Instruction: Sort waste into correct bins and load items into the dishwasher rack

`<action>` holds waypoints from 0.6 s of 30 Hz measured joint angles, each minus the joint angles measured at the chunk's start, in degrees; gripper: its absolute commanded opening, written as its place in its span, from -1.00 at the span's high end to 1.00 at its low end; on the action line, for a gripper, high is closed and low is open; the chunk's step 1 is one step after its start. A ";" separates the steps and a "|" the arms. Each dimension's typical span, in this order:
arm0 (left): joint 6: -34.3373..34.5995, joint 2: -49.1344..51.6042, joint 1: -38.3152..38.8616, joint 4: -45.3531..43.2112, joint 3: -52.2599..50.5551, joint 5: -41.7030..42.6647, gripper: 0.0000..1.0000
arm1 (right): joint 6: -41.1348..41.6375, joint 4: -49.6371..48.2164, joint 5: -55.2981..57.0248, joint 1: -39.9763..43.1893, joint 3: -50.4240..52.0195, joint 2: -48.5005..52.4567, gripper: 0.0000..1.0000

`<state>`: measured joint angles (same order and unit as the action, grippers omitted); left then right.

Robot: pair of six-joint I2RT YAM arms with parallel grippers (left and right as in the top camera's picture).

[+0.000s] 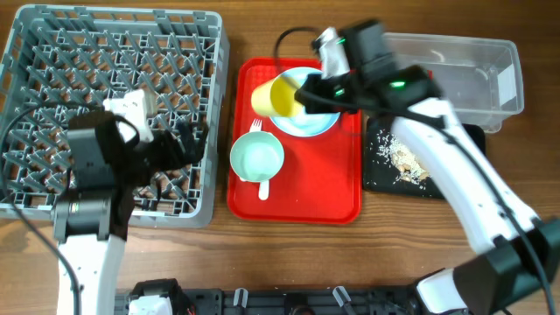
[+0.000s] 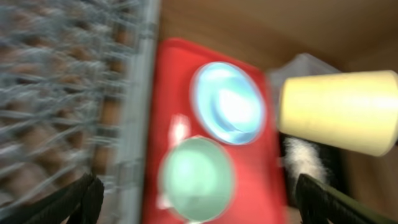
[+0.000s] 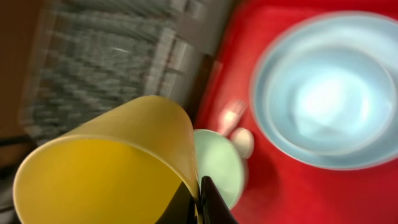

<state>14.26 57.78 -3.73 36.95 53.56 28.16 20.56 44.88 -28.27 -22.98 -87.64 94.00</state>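
Observation:
My right gripper is shut on the rim of the yellow cup, holding it tilted above the red tray; the cup fills the lower left of the right wrist view and shows in the left wrist view. The pale blue plate lies on the tray's far part. The pale green saucer-bowl sits at the tray's left, with a white fork beside it. My left gripper is open and empty over the grey dishwasher rack's right edge. Food scraps lie in the black tray.
The clear plastic tub stands at the far right, behind the black tray. A white utensil handle pokes out under the green saucer-bowl. Both wrist views are blurred by motion.

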 measured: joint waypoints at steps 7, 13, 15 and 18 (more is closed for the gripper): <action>7.10 9.55 0.00 -15.76 0.07 23.26 -1.00 | -3.56 -1.53 -19.52 3.13 -0.13 -0.15 0.92; 13.27 14.88 1.14 -28.83 0.09 38.75 -1.00 | -4.20 -3.06 -26.67 3.10 -0.13 -0.15 0.91; 14.43 15.65 2.45 -30.97 0.09 41.70 -1.00 | -4.24 -3.89 -27.93 3.10 -0.13 -0.15 0.91; 15.54 15.85 4.98 -33.97 0.09 44.52 -0.94 | -4.20 -4.55 -29.73 3.17 -0.13 -0.15 0.91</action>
<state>29.80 73.63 1.26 2.98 53.65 72.69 16.36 40.34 -58.00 -19.81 -87.77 93.84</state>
